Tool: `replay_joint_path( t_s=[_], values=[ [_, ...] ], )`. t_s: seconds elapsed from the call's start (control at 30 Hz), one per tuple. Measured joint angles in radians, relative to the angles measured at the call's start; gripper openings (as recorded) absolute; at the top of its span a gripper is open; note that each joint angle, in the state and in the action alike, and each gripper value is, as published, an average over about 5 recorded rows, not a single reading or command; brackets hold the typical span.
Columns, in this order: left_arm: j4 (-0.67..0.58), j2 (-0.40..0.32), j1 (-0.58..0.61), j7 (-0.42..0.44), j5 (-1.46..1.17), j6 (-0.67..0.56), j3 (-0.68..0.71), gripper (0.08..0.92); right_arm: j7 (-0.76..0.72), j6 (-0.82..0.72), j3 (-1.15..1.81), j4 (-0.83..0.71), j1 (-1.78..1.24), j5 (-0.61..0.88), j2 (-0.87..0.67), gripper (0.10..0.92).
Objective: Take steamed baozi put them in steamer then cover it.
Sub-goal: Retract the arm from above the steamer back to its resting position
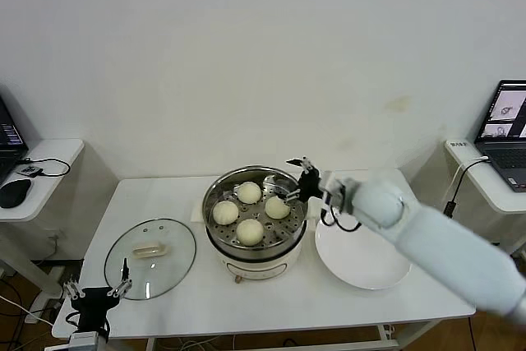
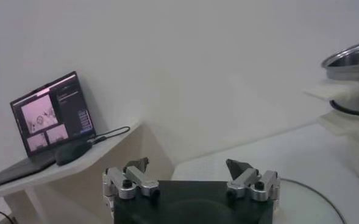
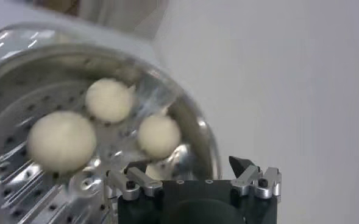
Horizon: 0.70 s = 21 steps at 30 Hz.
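The steel steamer point(image 1: 256, 172) stands mid-table with several cream-white steamed baozi point(image 1: 250, 230) on its perforated tray. My right gripper point(image 1: 297, 180) hovers open and empty just over the steamer's right rim, beside the rightmost bun point(image 1: 277, 207). In the right wrist view three buns point(image 3: 159, 135) lie on the tray point(image 3: 21, 182) beyond the right gripper point(image 3: 188, 167), whose fingers hold nothing. The glass lid point(image 1: 150, 256) lies flat on the table left of the steamer. My left gripper point(image 1: 97, 292) waits open at the front left table edge, also shown open in its own view point(image 2: 187, 165).
An empty white plate point(image 1: 362, 260) sits right of the steamer, under my right forearm. Side desks hold a laptop point(image 1: 505, 125) at right and a laptop point(image 2: 48, 115) with a mouse point(image 1: 15, 192) at left. The steamer's side point(image 2: 353, 67) shows in the left wrist view.
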Motion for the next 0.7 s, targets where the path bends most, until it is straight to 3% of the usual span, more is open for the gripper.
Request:
replay_joint_path(
  t_s=[0.3, 0.7],
  values=[
    [0.037, 0.002, -0.019, 0.015, 0.090, -0.043, 0.017, 0.823, 0.050, 0.245, 0.520, 0.062, -0.477, -0.135, 0.190, 0.823],
    [0.168, 0.088, -0.052, 0.026, 0.569, -0.100, 0.004, 0.823, 0.071, 0.340, 0.988, 0.177, -0.893, -0.234, 0.459, 0.823]
  ],
)
